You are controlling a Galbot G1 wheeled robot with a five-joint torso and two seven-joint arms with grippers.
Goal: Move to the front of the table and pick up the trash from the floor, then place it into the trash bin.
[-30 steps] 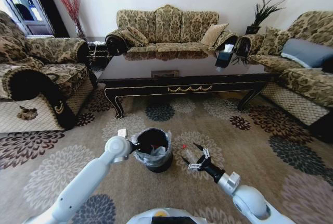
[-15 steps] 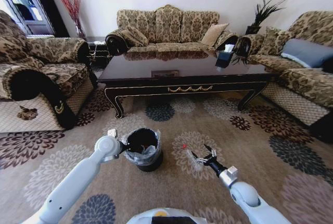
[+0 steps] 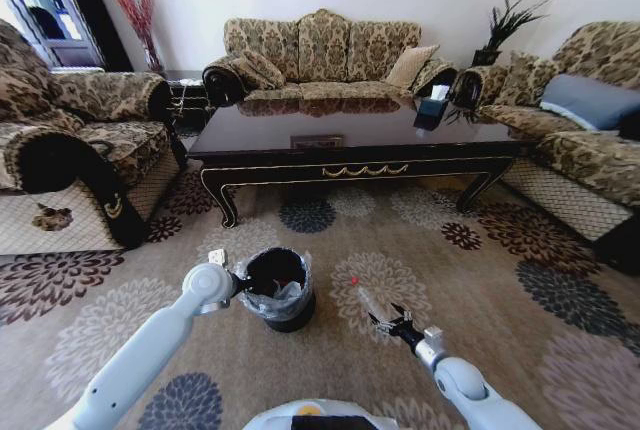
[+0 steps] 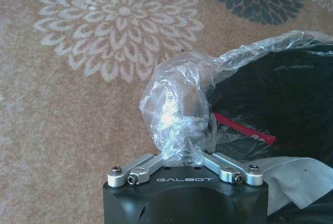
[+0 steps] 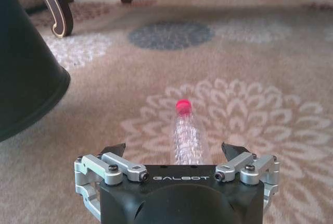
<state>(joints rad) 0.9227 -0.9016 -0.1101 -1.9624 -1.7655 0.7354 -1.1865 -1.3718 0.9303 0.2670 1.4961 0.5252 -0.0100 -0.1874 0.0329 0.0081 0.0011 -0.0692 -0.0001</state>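
The trash on the floor is a clear plastic bottle (image 3: 368, 302) with a red cap, lying on the carpet; its cap points away from me (image 5: 186, 133). My right gripper (image 3: 392, 323) is low at the bottle's near end, open, with a finger on either side (image 5: 174, 149). The black trash bin (image 3: 277, 290) stands left of the bottle. My left gripper (image 3: 238, 285) is at its rim, shut on a bunch of the clear liner (image 4: 179, 114). A red strip (image 4: 243, 129) and a pale sheet (image 4: 294, 182) lie inside the bin. The table (image 3: 350, 165) stands beyond.
Patterned sofas stand left (image 3: 70, 140), behind (image 3: 320, 55) and right (image 3: 580, 120) of the table. In the right wrist view the bin's black wall (image 5: 26, 83) is close beside the gripper. A table leg (image 5: 54, 5) stands farther off. Open carpet lies to the right of the bottle.
The right gripper has sunk toward the floor and drawn back to the bottle's near end. The left gripper has shifted the bin a little to the left.
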